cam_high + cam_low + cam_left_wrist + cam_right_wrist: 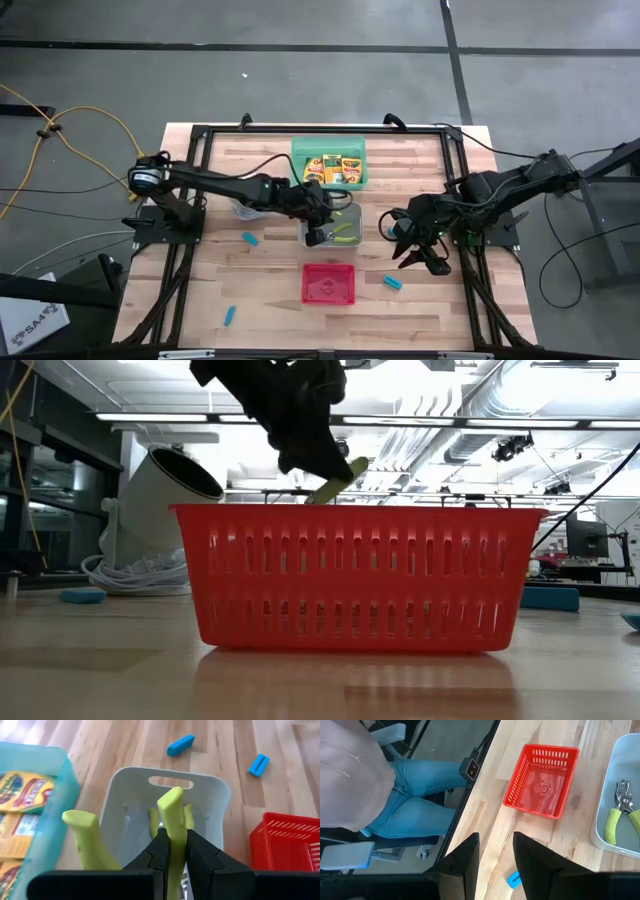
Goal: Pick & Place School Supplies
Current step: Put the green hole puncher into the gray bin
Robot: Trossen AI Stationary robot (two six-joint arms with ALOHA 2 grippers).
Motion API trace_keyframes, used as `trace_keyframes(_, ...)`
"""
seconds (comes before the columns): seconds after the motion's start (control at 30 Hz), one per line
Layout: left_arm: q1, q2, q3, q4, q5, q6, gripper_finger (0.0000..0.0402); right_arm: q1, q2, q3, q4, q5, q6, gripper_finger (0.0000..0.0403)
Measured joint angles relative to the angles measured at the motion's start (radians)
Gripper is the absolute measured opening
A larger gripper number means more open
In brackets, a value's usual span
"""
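Observation:
My left gripper (pixel 316 228) (pixel 173 839) hovers over the grey tray (pixel 352 214) and is shut on a plier-like tool with yellow-green handles (pixel 172 805). The tool's second handle (pixel 85 837) splays out to one side. Another such tool (pixel 619 815) lies on the grey tray's floor. Yellow-orange crayon boxes (pixel 333 167) sit in the green tray (pixel 329 145). Light-blue pieces lie on the table (pixel 250 238) (pixel 230 316) (pixel 393 283). My right gripper (pixel 418 258) (pixel 496 847) is open, above the table right of the red tray (pixel 329 284), with the nearest blue piece (pixel 514 879) below it. My left gripper pinches one yellow-green handle of the plier-like tool (pixel 173 822) between its two fingers. The fingers lie along the handle, whose free end (pixel 172 795) sticks out past the fingertips. The tool is lifted above the grey tray; in the low view the handle (pixel 335 478) shows below the gripper.
The red tray (pixel 350 575) stands close in front of the low camera and hides much of the table behind it. A white cup-like object and cable (pixel 150 510) lie at the table's left. A seated person (pixel 380 785) is beyond the table's near edge.

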Motion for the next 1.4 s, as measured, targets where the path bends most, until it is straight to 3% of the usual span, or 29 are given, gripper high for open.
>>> trace_keyframes(0.63, 0.006, 0.116, 0.002, 0.069, 0.14, 0.02, 0.0045, 0.0, 0.0, 0.0, 0.001, 0.023, -0.002, 0.0111)
trace_keyframes(1.4, 0.014, 0.191, 0.0, 0.106, 0.198, -0.01, 0.0051, 0.001, 0.0, 0.0, -0.001, 0.022, 0.0, 0.0111)
